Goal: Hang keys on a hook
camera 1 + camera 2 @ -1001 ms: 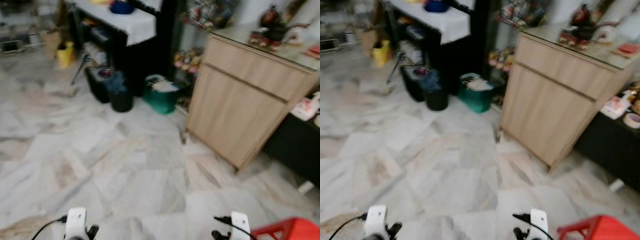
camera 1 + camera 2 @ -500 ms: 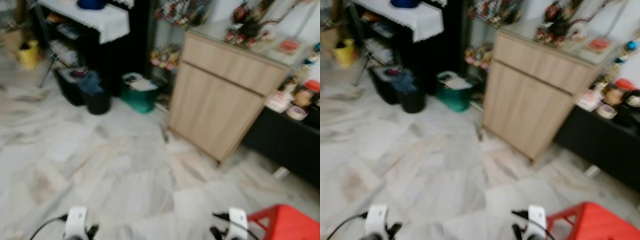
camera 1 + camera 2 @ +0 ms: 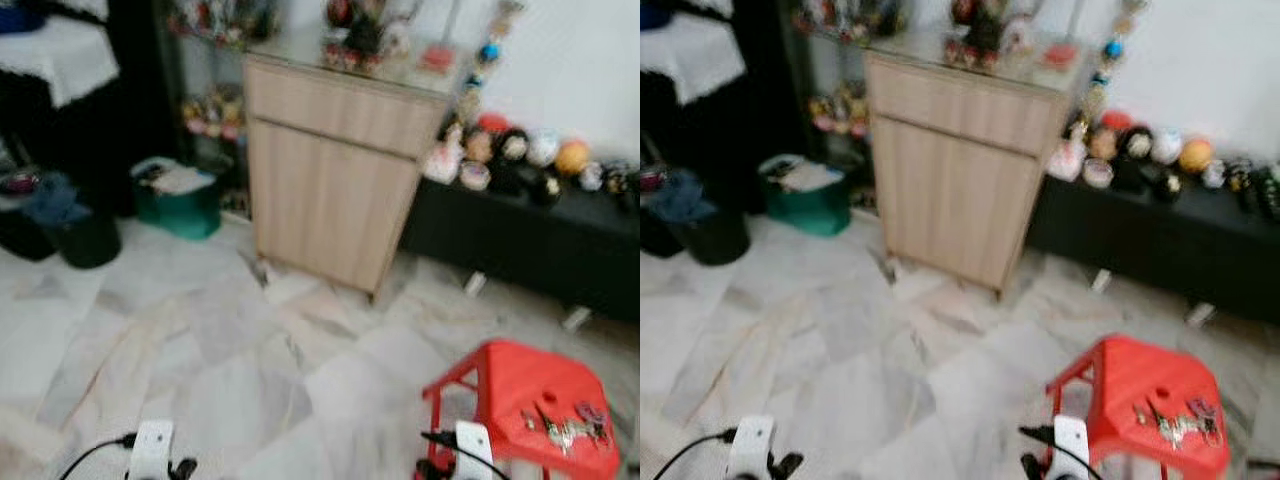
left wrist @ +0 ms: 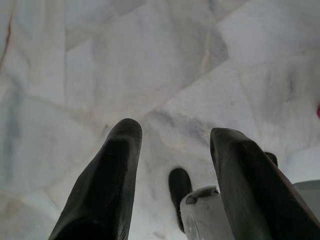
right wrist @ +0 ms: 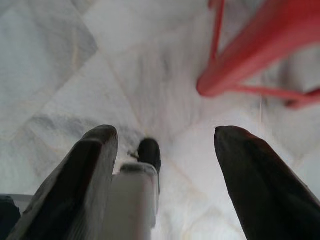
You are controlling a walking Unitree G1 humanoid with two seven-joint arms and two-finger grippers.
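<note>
Keys (image 3: 563, 430) lying on red stool (image 3: 500, 385), lower right of frame. Left gripper (image 4: 172, 150) and right gripper (image 5: 162, 150) hanging low over marble floor (image 3: 200, 340), jaws spread wide, empty, apart from keys.

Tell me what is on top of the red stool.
A bunch of keys lies on the red stool, near its right edge. Blur hides how many keys there are.

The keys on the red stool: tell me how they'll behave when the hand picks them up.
The keys look like a loose bunch of several pieces, so they will probably dangle and shift when lifted. They lie flat on the red stool's smooth top, so they may slide if nudged.
</note>
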